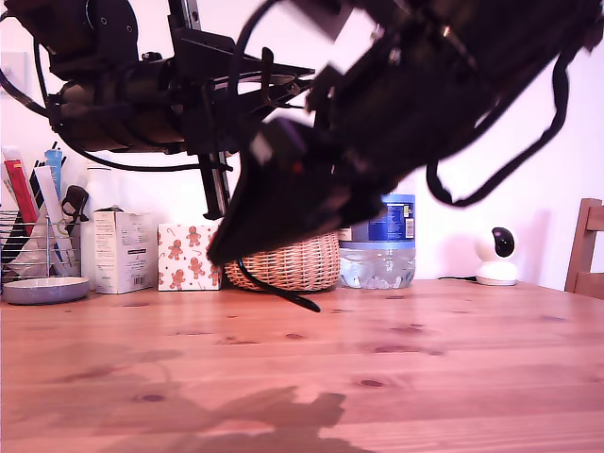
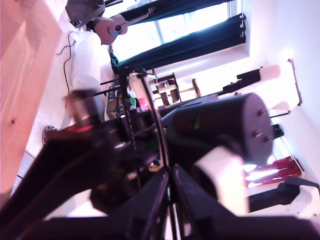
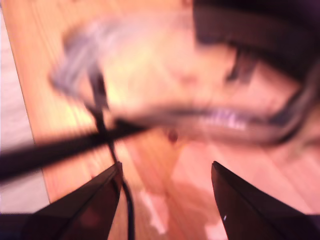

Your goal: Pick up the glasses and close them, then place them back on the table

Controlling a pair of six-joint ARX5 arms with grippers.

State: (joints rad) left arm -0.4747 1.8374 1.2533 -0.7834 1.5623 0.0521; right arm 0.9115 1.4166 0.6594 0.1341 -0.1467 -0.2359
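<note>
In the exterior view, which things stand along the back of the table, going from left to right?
Bowl → white carton → gingerbread-print box → wicker basket → water bottle → small white camera → wooden chair.

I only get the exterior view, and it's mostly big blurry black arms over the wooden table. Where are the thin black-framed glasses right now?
Observer: In the first wrist view, a thin black wire of the glasses runs down between the fingers of my first gripper, which look closed on it.
Operator: And the other claw?
Observer: The second wrist view shows my second gripper open, with nothing between its fingers.
Operator: Does that camera see the glasses?
Observer: Only as a blur above the reddish-brown plank table. A black temple arm crosses just ahead of the fingers.
</note>
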